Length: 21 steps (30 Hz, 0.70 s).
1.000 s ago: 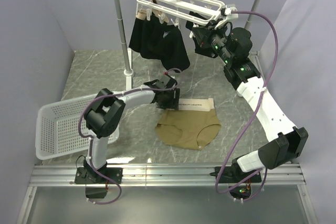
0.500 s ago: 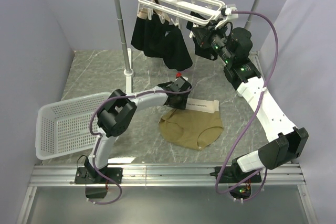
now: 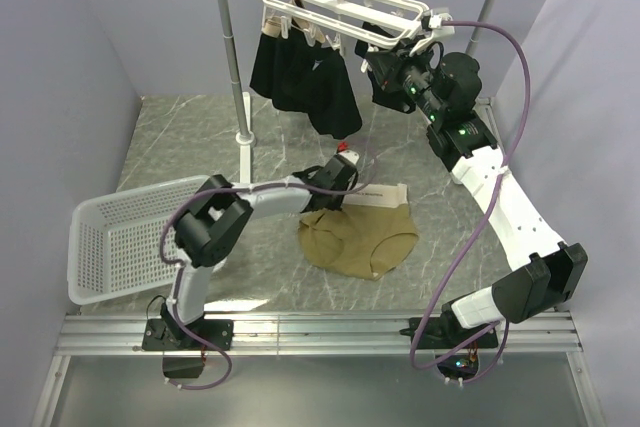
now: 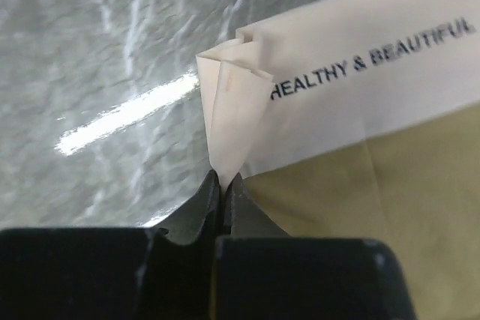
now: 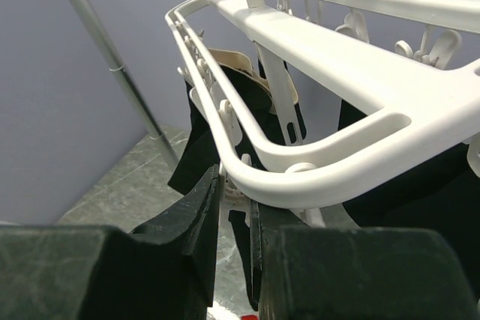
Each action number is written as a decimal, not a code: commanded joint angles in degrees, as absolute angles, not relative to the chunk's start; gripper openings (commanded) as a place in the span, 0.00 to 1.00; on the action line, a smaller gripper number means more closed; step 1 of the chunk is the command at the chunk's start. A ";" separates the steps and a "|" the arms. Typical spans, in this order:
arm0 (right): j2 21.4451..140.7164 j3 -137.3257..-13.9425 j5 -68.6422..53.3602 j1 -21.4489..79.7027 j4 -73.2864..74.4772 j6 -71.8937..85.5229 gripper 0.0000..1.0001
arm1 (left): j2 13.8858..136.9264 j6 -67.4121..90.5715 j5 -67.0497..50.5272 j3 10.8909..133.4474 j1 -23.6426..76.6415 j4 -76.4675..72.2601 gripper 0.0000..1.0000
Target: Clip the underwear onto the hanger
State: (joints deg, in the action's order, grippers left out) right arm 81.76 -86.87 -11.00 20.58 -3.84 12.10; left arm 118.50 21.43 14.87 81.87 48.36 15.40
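- Left claw (image 4: 223,182) — black fingers pressed together, pinching the folded corner of the underwear (image 3: 360,239) at its pale, lettered waistband (image 4: 360,88).
- The soft khaki cloth lies flat, mid-table, on the glossy marbled grey table (image 3: 190,147).
- Right claw (image 5: 234,201) — clamped narrowly on the hanger (image 5: 337,65), smooth white plastic, at the rectangular frame's 3 o'clock end.
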 commanded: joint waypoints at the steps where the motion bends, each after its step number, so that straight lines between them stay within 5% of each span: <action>1: 79.89 -86.13 -12.04 19.78 -4.48 11.69 0.00 | 108.40 9.53 17.31 74.30 48.51 -1.63 0.00; 10: 78.14 -83.50 -14.59 19.07 -4.74 12.57 0.00 | 99.59 -9.38 15.91 64.08 49.48 -24.85 0.00; 21: 76.99 -82.27 -18.80 16.70 -7.29 15.11 0.00 | 93.08 -10.99 14.95 67.50 49.48 -27.86 0.00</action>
State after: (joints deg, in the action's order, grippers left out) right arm 79.29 -83.42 -15.68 17.82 -5.98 13.47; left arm 96.97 -10.44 15.86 64.66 49.36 -24.27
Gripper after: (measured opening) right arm 0.220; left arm 0.028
